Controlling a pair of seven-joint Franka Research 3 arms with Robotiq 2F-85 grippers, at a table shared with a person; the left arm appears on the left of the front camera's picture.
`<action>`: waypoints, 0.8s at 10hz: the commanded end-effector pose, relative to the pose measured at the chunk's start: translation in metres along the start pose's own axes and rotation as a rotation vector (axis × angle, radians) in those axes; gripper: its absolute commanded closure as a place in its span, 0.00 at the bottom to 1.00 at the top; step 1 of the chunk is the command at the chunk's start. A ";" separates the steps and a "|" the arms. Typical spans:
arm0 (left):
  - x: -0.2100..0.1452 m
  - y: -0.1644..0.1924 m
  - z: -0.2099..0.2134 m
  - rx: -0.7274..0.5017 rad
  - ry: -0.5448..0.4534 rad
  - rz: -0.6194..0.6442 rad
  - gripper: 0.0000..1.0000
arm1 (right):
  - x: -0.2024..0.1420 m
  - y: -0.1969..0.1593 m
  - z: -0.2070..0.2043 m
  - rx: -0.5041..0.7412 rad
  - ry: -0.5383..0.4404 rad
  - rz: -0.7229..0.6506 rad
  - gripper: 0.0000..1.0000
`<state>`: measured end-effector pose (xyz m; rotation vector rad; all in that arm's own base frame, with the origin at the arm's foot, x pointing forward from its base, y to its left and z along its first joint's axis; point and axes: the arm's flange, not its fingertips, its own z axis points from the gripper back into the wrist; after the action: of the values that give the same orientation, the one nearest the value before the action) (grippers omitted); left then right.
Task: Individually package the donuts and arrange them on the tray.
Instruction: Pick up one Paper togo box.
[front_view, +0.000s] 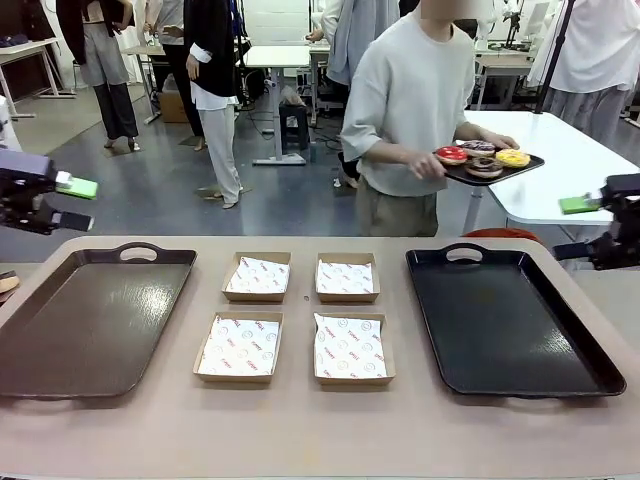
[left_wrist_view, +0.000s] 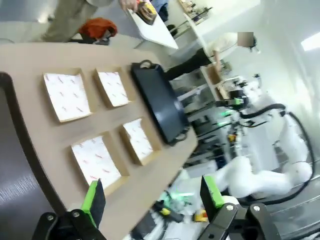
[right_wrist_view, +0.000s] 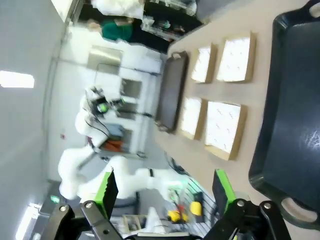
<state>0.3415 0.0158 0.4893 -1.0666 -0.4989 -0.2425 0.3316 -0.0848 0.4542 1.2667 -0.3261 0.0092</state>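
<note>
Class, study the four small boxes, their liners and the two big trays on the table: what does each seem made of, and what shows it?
Boxes: likely kraft cardboard, matte brown, with thin folded walls.
Liners: paper, white with red print, slightly creased.
Left tray: dark brown, probably plastic, with a soft streaky sheen.
Right tray: black, probably plastic, glossy with reflections and moulded handles.

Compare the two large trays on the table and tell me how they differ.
Colour: the left tray is dark brown, the right tray is black. Place: the left tray lies on the robot's left of the four paper-lined boxes, the right tray on their right. Both are rectangular, with a loop handle at the far end, flat on the table.
</note>
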 end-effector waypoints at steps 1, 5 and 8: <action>-0.006 0.024 0.030 0.045 0.011 0.119 0.00 | -0.021 -0.011 0.014 0.008 -0.072 -0.053 0.00; -0.025 0.060 0.075 0.092 0.045 0.264 0.00 | -0.047 -0.040 0.053 -0.016 -0.081 -0.110 0.00; -0.044 0.074 0.100 0.096 0.000 0.310 0.00 | -0.054 -0.051 0.071 -0.010 -0.089 -0.116 0.00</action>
<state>0.3136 0.1292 0.4482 -1.0432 -0.3386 0.0488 0.2863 -0.1658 0.4206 1.2798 -0.3264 -0.1765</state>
